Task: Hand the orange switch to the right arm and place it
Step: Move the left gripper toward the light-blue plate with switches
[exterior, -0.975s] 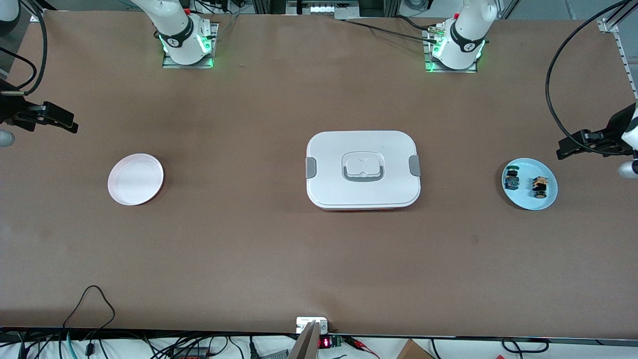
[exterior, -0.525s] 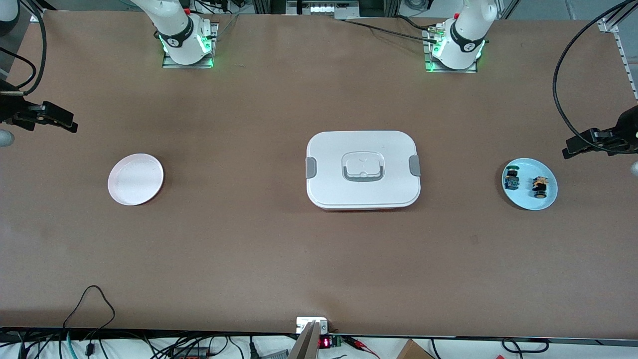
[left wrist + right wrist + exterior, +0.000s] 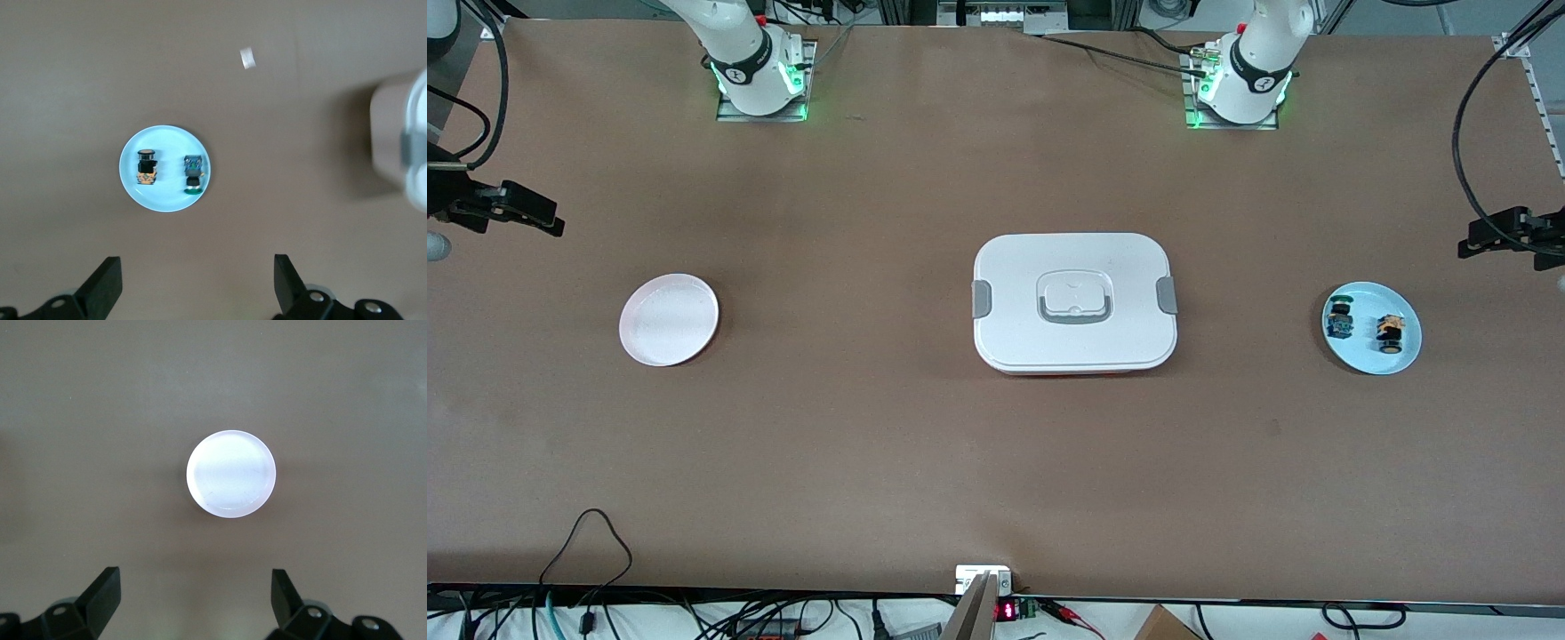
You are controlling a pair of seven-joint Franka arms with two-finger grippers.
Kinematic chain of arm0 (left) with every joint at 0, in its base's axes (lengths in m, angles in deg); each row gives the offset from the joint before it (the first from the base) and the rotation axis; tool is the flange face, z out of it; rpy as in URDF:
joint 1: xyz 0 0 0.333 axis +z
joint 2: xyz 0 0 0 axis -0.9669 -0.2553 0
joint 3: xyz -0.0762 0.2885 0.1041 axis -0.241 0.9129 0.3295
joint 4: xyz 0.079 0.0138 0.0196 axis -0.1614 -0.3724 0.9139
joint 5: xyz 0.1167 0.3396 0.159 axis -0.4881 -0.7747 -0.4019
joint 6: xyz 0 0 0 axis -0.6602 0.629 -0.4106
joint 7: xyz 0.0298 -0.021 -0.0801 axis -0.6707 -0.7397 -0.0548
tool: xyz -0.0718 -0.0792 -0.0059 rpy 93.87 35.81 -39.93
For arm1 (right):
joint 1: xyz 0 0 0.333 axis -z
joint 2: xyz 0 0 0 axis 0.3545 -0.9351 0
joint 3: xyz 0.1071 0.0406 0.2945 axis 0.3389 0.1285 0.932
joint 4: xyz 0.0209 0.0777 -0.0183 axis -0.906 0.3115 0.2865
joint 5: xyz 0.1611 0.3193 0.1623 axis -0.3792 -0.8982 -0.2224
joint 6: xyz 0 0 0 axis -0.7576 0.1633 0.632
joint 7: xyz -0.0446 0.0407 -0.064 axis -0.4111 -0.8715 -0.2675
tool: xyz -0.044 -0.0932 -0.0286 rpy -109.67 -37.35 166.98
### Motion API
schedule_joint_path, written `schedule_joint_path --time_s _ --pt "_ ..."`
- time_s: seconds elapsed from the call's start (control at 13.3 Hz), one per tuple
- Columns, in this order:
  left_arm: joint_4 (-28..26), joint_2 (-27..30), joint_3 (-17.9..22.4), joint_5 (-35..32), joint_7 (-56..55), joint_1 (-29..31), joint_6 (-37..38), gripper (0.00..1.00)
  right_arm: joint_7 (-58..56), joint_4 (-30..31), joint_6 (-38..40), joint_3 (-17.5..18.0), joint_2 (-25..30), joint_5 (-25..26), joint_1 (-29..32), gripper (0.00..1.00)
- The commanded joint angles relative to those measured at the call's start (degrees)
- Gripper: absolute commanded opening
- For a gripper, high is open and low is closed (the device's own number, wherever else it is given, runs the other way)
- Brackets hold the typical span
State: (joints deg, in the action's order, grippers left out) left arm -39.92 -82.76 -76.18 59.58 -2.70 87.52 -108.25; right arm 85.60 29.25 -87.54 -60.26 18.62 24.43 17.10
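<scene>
The orange switch [image 3: 1389,331] lies on a light blue plate [image 3: 1362,352] toward the left arm's end of the table, beside a blue and green switch [image 3: 1338,320]. In the left wrist view the orange switch [image 3: 147,167] lies apart from my left gripper [image 3: 197,287]. That gripper is open and empty, high over the table beside the blue plate [image 3: 163,198]. It shows in the front view [image 3: 1494,236] at the table's end. My right gripper [image 3: 195,600] is open and empty, high over the table beside an empty pale pink plate [image 3: 231,473].
A closed white lunchbox [image 3: 1074,302] with grey latches stands at the middle of the table. The pale pink plate [image 3: 669,319] lies toward the right arm's end. A small white scrap [image 3: 247,58] lies on the table near the blue plate.
My left gripper has drawn away from the blue plate toward the left arm's end of the table. The right gripper has barely moved. The switches and plates have not moved.
</scene>
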Motion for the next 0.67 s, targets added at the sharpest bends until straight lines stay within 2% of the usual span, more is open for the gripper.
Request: schedule_joint_path --time_s 0.0,0.15,0.45,0.6 --pt "-2.0 -2.3 -0.2 -3.7 16.7 0.7 0.0 1.0 -0.8 -0.1 0.9 0.2 0.6 0.4 0.4 1.0" --pt "-4.0 -2.7 -0.6 -9.5 31.1 0.5 -1.6 1.0 -0.7 -0.1 0.9 0.3 0.6 0.4 0.3 1.0" --pt "-11.9 -2.9 -0.7 -9.4 55.4 3.2 -10.2 1.0 -0.8 -0.1 0.9 0.2 0.6 0.4 0.4 1.0" --pt "-18.2 -3.0 -1.0 -9.1 65.9 5.3 -18.0 1.0 -0.7 -0.1 0.9 0.2 0.6 0.4 0.4 1.0"
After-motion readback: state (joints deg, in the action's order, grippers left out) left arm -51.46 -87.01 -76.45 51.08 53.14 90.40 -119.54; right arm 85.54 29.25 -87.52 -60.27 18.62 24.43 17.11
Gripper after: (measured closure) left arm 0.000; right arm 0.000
